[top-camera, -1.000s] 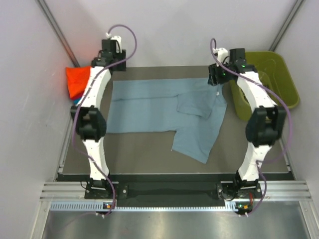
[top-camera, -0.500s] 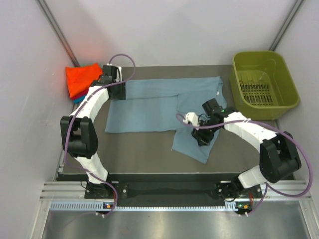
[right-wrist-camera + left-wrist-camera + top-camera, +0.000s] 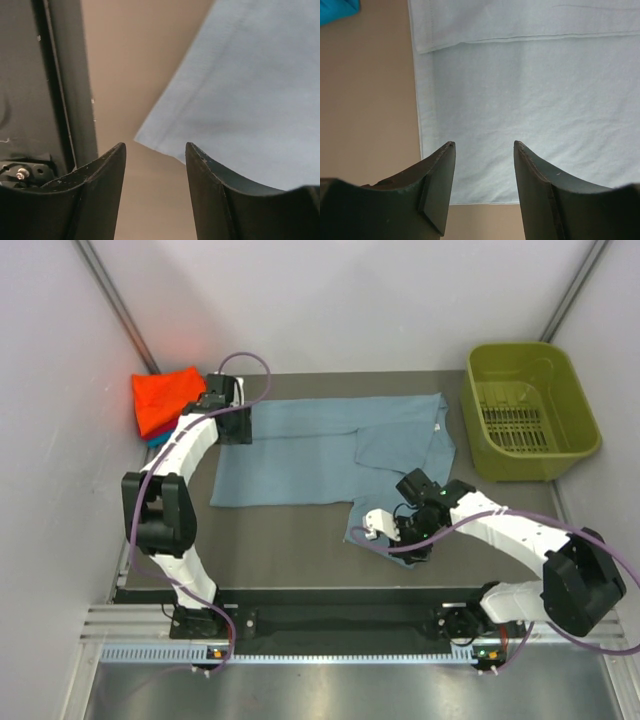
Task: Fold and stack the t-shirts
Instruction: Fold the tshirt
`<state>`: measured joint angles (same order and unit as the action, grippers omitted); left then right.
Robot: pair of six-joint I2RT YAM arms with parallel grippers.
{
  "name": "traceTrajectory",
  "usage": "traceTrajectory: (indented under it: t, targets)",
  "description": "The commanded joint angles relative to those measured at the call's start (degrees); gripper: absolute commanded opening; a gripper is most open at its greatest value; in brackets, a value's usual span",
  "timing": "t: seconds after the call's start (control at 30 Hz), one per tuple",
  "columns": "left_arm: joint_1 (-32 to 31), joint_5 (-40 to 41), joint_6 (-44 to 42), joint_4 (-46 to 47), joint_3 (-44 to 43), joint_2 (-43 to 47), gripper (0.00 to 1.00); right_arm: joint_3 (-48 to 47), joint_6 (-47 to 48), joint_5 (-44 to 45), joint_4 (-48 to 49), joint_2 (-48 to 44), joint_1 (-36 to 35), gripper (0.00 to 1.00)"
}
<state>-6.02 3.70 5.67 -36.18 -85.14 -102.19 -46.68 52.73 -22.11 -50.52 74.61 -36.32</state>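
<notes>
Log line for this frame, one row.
phase: pre-grasp | left hand: open, over grey-blue shirt left edge | right hand: open, over shirt's near corner | shirt: flat, partly folded

We judge this to be a robotics laboratory test cell. The dark table [image 3: 290, 540] is boxed in on three sides by plain pale panel walls [image 3: 350, 300] with bare metal corner struts [image 3: 112, 300]. The left arm [image 3: 190, 440] and the right arm [image 3: 510, 528], both white and black, are bolted to a slotted aluminium rail [image 3: 120, 625] at its near edge, with purple cables [image 3: 246, 353] looping openly from them. Household items noted: a grey-blue t-shirt [image 3: 300, 455] and an olive-green plastic basket [image 3: 520, 466].
</notes>
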Motion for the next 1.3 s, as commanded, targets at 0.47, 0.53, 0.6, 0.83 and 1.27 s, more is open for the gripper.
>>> traceTrajectory:
  t: [0.47,0.53,0.6,0.83,1.27]
  targets:
    - [0.4,-1.4,0.6,-1.8,-1.8,0.7,0.55,6.3,-2.3,4.0,7.3,0.3,-6.3,0.51]
    - [0.5,-1.2,0.3,-1.9,-1.5,1.1,0.55,8.3,-2.4,4.7,8.2,0.9,-7.2,0.5]
    - [0.7,-1.2,0.3,-2.0,-1.2,1.5,0.55,9.4,-2.5,6.1,9.9,0.9,-7.5,0.5]
    - [2.1,-1.9,2.8,-1.5,2.8,4.0,0.55,10.8,-1.2,11.2,13.2,2.6,-7.5,0.5]
    - [15.1,-16.3,18.1,-7.1,12.2,4.6,0.56,8.2,-2.2,18.2,15.6,4.1,-7.2,0.0]
